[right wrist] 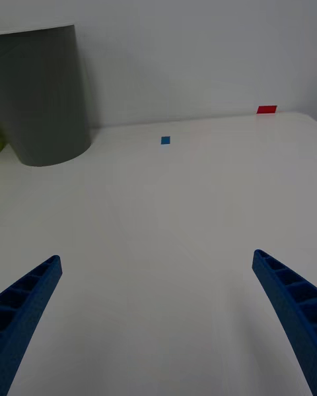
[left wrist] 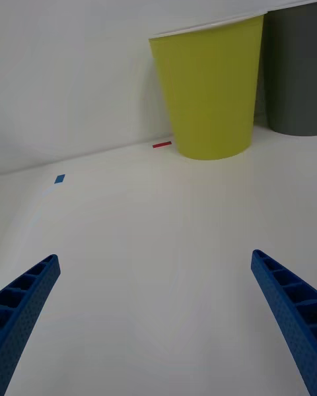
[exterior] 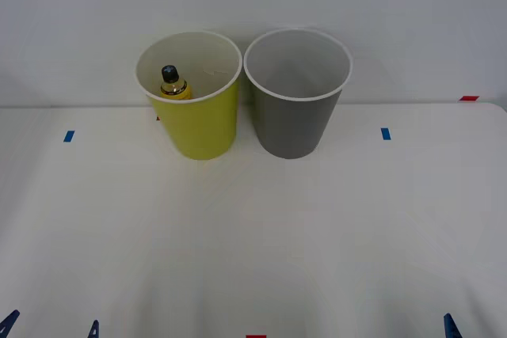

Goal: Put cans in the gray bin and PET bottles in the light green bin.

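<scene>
PET bottle [exterior: 174, 85] upright in light green bin [exterior: 202, 128], cap up, gray bin [exterior: 295, 124] beside, left claw [left wrist: 155, 317] wide, right claw [right wrist: 155, 317] wide

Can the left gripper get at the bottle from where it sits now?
Probably not sideways: the bottle stands inside the green bin, walled all round. The open left gripper, raised at the table's near edge, would likely have to come down through the bin's open top.

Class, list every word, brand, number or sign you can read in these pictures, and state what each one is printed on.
No text can be read.
PET bottle in the light green bin: its yellow label shows nothing readable.
Gray bin: plain, no print.
Blue tape and red tape marks on the table: blank.
</scene>
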{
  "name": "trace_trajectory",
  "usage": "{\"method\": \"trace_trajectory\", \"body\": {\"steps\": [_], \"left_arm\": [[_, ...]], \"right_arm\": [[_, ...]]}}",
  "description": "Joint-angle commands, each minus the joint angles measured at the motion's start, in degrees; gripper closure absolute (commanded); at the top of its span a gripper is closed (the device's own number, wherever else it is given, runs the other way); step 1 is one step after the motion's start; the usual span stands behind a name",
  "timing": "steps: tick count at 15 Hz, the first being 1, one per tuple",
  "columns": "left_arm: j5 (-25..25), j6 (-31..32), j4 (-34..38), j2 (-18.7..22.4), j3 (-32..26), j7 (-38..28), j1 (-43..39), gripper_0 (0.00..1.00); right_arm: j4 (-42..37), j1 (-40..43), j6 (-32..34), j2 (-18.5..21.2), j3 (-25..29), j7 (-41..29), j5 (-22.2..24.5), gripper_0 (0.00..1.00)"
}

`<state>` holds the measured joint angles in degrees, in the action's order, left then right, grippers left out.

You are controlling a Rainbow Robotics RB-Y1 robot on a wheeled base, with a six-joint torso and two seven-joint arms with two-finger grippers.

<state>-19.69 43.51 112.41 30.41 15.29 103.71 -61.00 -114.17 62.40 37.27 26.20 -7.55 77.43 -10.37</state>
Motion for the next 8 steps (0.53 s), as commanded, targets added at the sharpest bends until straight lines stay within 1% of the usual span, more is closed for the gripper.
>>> {"method": "trace_trajectory", "body": {"steps": [1, 8], "left_arm": [[0.0, 0.0, 0.0, 0.0, 0.0, 0.0, 0.0, 0.0], [0.0, 0.0, 0.0, 0.0, 0.0, 0.0, 0.0, 0.0]], "right_arm": [[0.0, 0.0, 0.0, 0.0, 0.0, 0.0, 0.0, 0.0], [0.0, 0.0, 0.0, 0.0, 0.0, 0.0, 0.0, 0.0]]}}
